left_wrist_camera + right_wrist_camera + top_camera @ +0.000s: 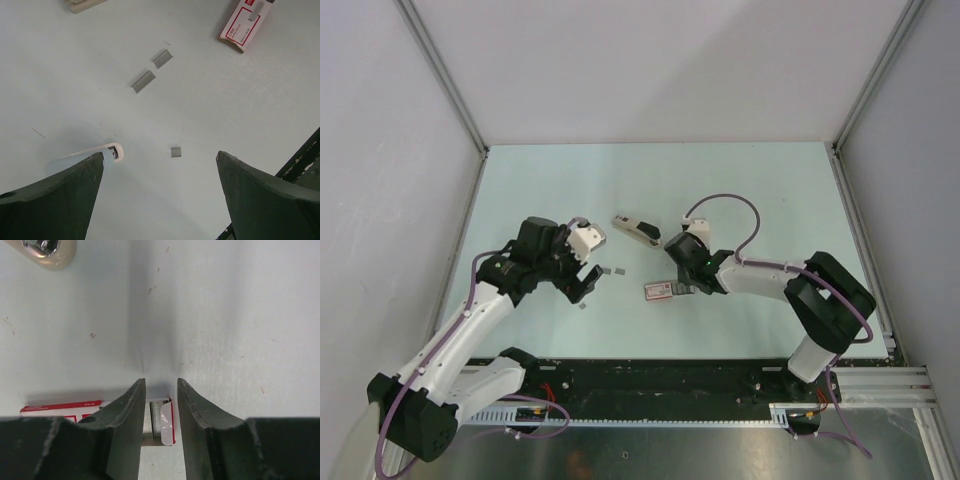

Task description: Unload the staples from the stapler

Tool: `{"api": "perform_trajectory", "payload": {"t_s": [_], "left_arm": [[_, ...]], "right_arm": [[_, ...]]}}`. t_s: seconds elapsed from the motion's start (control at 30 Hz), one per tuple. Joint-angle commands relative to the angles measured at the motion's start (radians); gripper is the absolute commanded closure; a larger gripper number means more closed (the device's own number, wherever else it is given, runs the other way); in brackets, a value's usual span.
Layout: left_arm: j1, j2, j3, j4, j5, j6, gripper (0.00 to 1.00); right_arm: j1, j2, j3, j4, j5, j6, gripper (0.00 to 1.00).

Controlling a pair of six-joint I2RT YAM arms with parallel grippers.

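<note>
Here, the left gripper [582, 283] hangs over the pale table [770, 190] with its fingers [55, 195] spread as wide as they go, holding and touching nothing. Loose staples [143, 81] lie on the table under and beyond it. Two short grey strips sit side by side, and a smaller bit [175, 151] lies closer in, between the fingertips. The rounded end of a pale bar [114, 151] with a bit of metal in it shows just past the far finger; what it is I cannot tell.

The stapler [635, 228], beige with chrome metal and a dark end, lies untouched near the middle of the table. It sits at a slant, on the far side of both grippers and apart from them.

The right gripper [680, 284] is low over the right end of a red-and-white staple box [658, 290], which lies to the near side of the stapler. Its fingers [127, 415] stand partly apart with a narrow gap between them. Through that gap the open end of the box shows, with a grey strip and a white flap inside. Nothing is plainly pinched between the fingers, and I cannot tell whether the tips touch the box.
</note>
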Motion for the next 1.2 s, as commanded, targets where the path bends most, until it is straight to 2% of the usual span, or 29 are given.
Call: {"api": "perform_trajectory", "payload": {"t_s": [0.0, 0.2, 0.47, 0.97, 1.17], "left_arm": [[-0.011, -0.024, 0.001, 0.006, 0.002, 0.011, 0.01], [-0.015, -0.019, 0.002, 0.006, 0.000, 0.010, 0.01], [-0.024, 0.025, 0.020, 0.007, -0.013, 0.030, 0.01], [-0.114, 0.363, 0.172, 0.055, -0.061, 0.115, 0.01], [-0.147, 0.505, 0.207, 0.080, -0.091, 0.241, 0.01]], "right_arm": [[-0.014, -0.035, 0.000, 0.025, 0.012, 0.027, 0.63], [-0.027, 0.006, 0.001, 0.048, 0.015, 0.034, 0.62], [0.009, 0.016, -0.026, -0.016, 0.064, 0.050, 0.64], [-0.011, -0.101, -0.070, 0.003, 0.011, 0.064, 0.63], [-0.075, -0.167, -0.069, 0.078, -0.048, 0.025, 0.57]]}}
